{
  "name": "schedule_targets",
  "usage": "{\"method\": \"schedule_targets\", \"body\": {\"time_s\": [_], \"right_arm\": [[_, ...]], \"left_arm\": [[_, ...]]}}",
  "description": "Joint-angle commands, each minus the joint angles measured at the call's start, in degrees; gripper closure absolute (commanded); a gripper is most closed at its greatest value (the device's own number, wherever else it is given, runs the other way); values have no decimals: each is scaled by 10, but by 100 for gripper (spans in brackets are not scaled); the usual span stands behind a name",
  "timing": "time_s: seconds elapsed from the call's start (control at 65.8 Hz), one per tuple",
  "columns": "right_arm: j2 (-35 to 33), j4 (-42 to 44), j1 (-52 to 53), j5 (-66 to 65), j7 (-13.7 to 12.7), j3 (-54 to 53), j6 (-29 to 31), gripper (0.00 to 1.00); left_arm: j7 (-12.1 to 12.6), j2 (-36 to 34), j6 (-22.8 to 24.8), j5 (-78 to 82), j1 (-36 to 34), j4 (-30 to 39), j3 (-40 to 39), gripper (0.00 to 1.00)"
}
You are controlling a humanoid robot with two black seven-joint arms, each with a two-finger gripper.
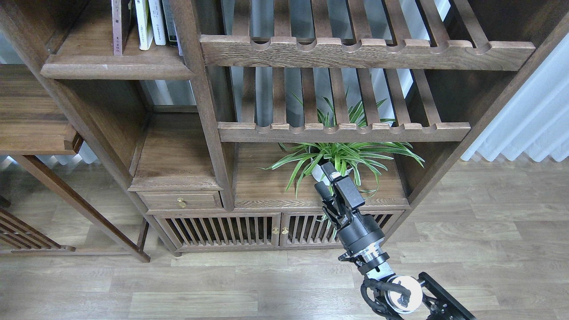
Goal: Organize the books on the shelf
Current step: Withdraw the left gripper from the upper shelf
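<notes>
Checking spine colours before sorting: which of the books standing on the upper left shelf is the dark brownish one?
The leftmost book; the others beside it, like the next one, have pale spines.

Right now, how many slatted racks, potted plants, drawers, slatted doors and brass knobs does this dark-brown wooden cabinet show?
Slatted wooden racks with notched front rails: 2
Green striped-leaf potted plant: 1
Small wooden drawer: 1
Slatted wooden cabinet doors: 2
Round brass knobs: 3
Total: 9
</notes>
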State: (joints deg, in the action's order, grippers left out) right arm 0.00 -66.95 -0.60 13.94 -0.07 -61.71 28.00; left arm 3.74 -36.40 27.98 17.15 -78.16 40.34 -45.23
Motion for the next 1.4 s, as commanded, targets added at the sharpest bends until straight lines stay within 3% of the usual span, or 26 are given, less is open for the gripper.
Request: {"method": "schedule_targets", "body": {"time_s": [0.0, 0.228, 0.38, 0.76, 1.125, 1.186, 1.383], "right_arm": [[0, -1, -5, 0, 0, -1, 0, 2], [0, -5, -8, 9, 0, -2, 0, 2], [0, -6, -8, 23, 0, -3, 0, 2], [-1, -6, -6, 40, -1, -2, 0, 2], [0, -6, -5, 47, -1, -2, 0, 2], [0, -6, -5, 48, -1, -2, 0, 2], [-2, -6, -5, 59, -1, -4, 0, 2]], "left_arm": [[-2, 22, 0, 27, -5, -5, 0, 98], [-22, 51, 0, 39, -1, -9, -1, 98], [-61, 68, 0, 39, 1, -35, 3, 99], [-80, 157, 0, 41, -8, -155, 8, 99], [-93, 162, 0, 46, -14, -178, 45, 99], [-105, 162, 0, 57, -13, -174, 54, 99], [-191, 163, 0, 102, -3, -167, 59, 99]]}}
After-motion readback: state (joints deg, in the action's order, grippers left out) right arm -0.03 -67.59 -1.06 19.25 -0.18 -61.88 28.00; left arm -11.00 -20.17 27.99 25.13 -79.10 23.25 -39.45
